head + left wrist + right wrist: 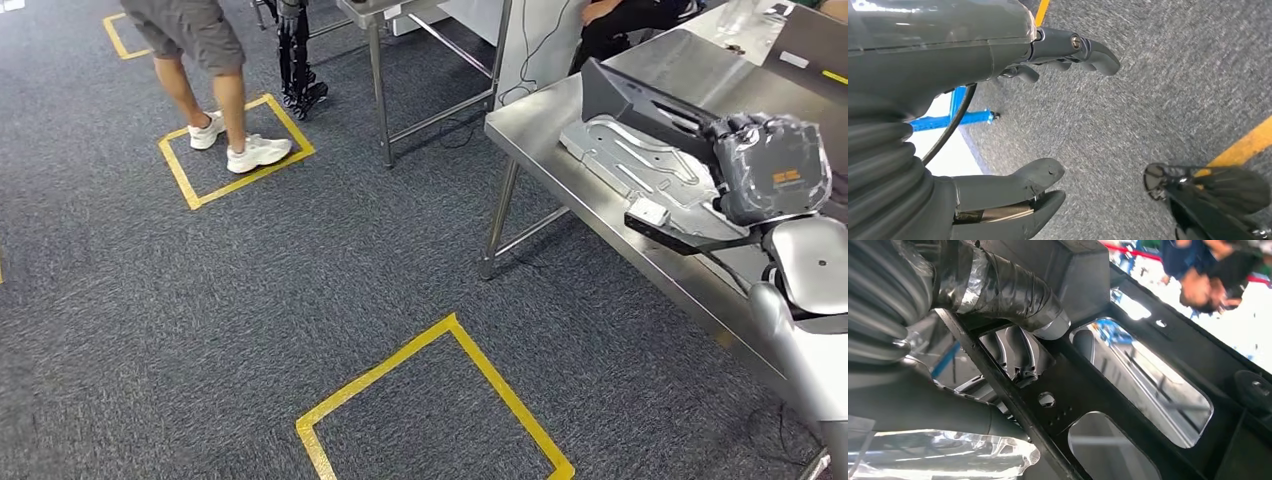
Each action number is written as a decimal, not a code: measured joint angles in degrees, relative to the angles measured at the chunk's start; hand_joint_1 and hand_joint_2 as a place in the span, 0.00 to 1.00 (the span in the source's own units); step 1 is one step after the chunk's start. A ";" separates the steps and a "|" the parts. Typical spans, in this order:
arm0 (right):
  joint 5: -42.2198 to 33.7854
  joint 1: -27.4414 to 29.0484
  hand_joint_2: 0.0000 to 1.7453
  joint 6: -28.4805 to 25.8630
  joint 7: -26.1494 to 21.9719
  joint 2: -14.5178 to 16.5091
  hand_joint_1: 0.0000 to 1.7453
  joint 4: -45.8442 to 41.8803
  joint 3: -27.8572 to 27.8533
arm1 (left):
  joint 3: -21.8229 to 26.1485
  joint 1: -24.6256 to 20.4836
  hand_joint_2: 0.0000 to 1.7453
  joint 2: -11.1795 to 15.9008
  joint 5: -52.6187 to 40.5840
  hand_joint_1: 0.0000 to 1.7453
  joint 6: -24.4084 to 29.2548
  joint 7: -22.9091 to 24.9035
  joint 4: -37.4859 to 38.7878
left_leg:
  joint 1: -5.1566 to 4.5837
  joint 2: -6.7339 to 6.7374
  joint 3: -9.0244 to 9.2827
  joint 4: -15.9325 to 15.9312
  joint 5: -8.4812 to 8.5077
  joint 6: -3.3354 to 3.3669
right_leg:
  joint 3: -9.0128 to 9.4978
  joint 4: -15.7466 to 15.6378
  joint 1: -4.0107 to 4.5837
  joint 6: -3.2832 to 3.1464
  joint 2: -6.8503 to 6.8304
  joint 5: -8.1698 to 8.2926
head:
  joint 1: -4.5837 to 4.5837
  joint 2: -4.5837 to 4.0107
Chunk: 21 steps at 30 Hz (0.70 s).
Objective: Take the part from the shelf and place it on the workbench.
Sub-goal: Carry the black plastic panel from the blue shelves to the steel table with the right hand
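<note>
With your right hand (pixel 770 165) gripping the black pressed-metal frame part (pixel 640 100) at right of frame, over the stainless steel bench (pixel 560 125), lower it flat before letting go; your left hand (pixel 1013 125) hangs released.
</note>
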 joint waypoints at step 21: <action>0.29 3.11 1.00 -1.43 0.51 -1.05 0.98 1.22 -2.37 | 1.39 -0.14 1.00 0.07 -0.16 0.00 -0.43 -0.25 0.00 | -0.39 5.28 8.09 -15.82 6.06 1.37 | -0.11 0.48 0.17 2.57 -6.25 -0.62 | 0.12 0.00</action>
